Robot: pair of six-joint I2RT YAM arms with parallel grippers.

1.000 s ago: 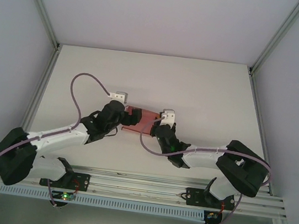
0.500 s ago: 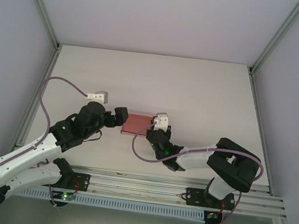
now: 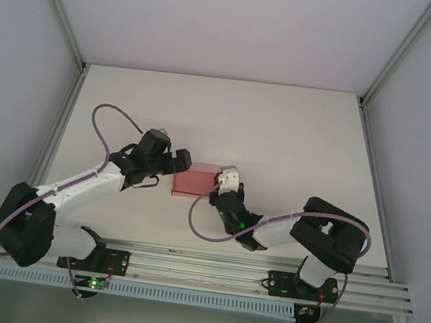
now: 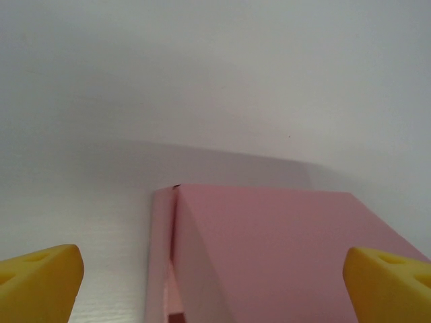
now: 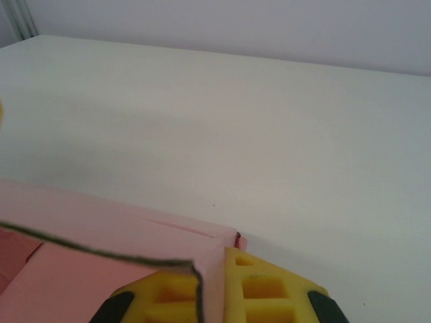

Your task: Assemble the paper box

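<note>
From above, the paper box [image 3: 194, 181] lies on the table [image 3: 284, 131], a small pink block between the two arms. The left claw [image 3: 177, 162] sits at the box's left end, and the right claw [image 3: 220, 188] is against its right end. In the left wrist view the box fills the lower middle, with a folded side strip along its left edge. The yellow pads [image 4: 40, 282] stand wide apart on either side of the box and touch nothing. In the right wrist view the right claw is shut tight on a thin pink wall at the box's near corner, and the card's dark cut edge runs between the yellow pads. The box looks very light and made of thin card, so it will likely bend or crease under a hard squeeze and slide on the smooth table if pushed. The safest hold is probably along a folded edge or corner, where the card is stiffest, rather than on the middle of a flat panel.
</note>
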